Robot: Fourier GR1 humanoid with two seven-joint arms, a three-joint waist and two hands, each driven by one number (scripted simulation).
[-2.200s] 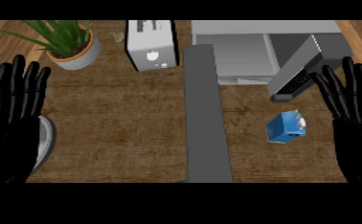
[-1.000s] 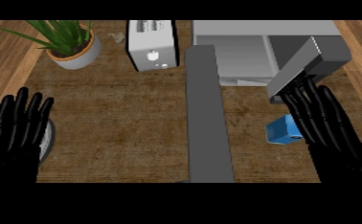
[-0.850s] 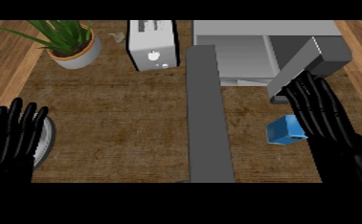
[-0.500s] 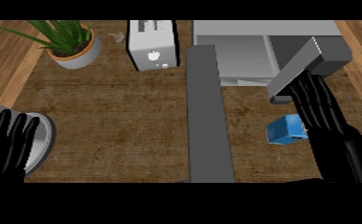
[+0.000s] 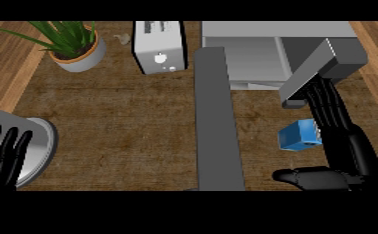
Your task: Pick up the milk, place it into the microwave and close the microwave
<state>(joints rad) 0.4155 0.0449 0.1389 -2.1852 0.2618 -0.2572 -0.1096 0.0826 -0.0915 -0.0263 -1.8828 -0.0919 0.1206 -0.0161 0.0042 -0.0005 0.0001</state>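
One right hand (image 5: 341,143) hangs beside the blue milk carton (image 5: 299,135), fingers straight, thumb spread below, apparently ready to clasp; microwave (image 5: 277,53) open beyond the carton; left hand (image 5: 11,153) rests open far left of it.

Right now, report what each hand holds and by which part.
Nothing is held. The right hand is open beside the blue milk carton; the left hand is open at the lower-left edge.

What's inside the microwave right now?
The microwave stands open, and the grey floor that shows holds nothing. Its right part is hidden behind its door. The milk sits outside on the counter.
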